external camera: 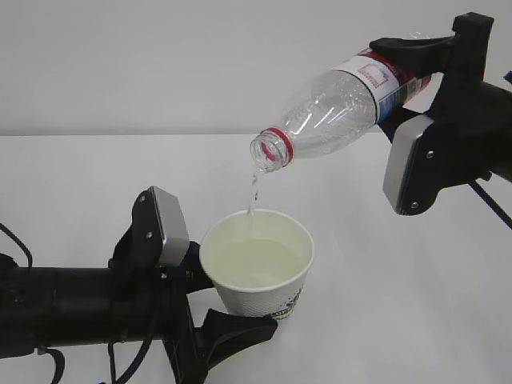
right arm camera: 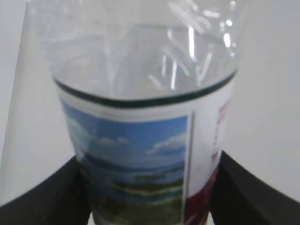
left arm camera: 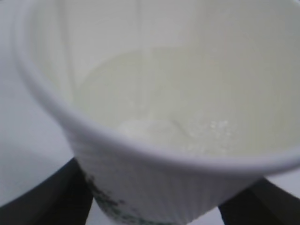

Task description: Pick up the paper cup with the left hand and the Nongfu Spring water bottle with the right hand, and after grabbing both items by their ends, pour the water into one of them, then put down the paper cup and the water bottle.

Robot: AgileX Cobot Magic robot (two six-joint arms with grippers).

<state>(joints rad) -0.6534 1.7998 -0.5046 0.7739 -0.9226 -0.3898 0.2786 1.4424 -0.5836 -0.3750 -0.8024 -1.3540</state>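
White worktop (external camera: 416, 304) and wall frame the pour: left pincer (external camera: 220, 300) pinches the thin, crushable, half-full paper cup (external camera: 258, 264) low, while right pincer (external camera: 404, 80) clamps the light, slick, nearly empty water bottle (external camera: 336, 108) by its base, tilted above the cup, trickling water (external camera: 253, 192).

the left hand (external camera: 228, 300) reaches in level from the left on its black arm, its two fingers (left arm camera: 56, 197) clamped on either side of the paper cup (external camera: 260, 268), low on its wall. the right hand (external camera: 404, 76) is raised above and to the right of the paper cup, its fingers (right arm camera: 248, 192) gripping the labelled end of the nongfu spring water bottle (external camera: 336, 104).
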